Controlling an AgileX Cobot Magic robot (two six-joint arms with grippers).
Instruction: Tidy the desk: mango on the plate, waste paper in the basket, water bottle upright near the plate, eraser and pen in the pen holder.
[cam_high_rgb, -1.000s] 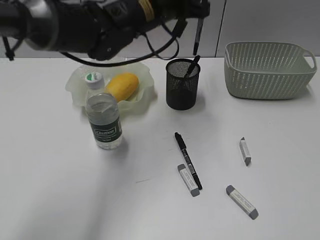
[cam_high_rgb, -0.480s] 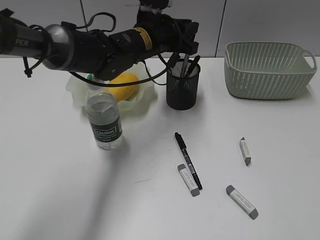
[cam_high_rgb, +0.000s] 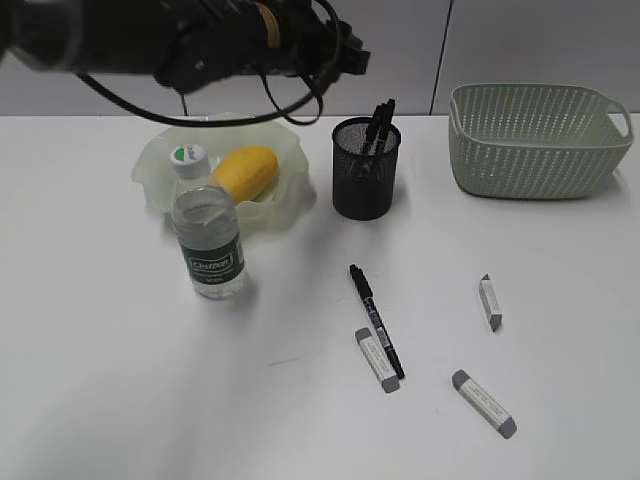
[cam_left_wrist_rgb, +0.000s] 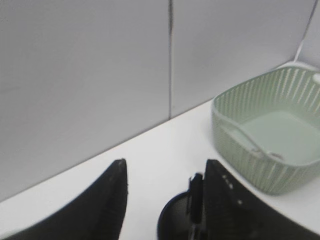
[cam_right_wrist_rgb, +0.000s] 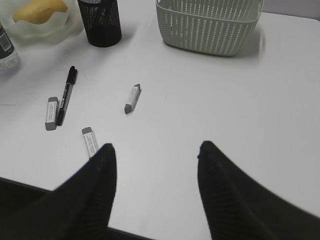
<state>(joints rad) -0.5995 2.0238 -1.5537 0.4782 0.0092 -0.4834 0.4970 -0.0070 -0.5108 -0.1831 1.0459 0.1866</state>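
The main risk lay on the bench (cam_high_rgb: 120, 380), judging from how things stood: one pen (cam_high_rgb: 376, 320) still lay flat with an eraser (cam_high_rgb: 377, 360) touching its lower end, so a descent on either could nudge the other or pinch both. The basket (cam_high_rgb: 540, 140) stood at the far right, and no waste paper showed in any view; none lay inside the basket either. The plate (cam_high_rgb: 150, 170) held the mango (cam_high_rgb: 245, 172), and the water bottle (cam_high_rgb: 208, 235) stood upright just in front of it, where a low sweep of the left arm might tip it. The pen holder (cam_high_rgb: 366, 180) held dark pens. Two more erasers (cam_high_rgb: 489, 301) (cam_high_rgb: 484, 403) lay apart to the right. The left tool (cam_left_wrist_rgb: 165, 200) was spread wide and empty above the holder; the right tool (cam_right_wrist_rgb: 155, 175) was likewise parted and empty.
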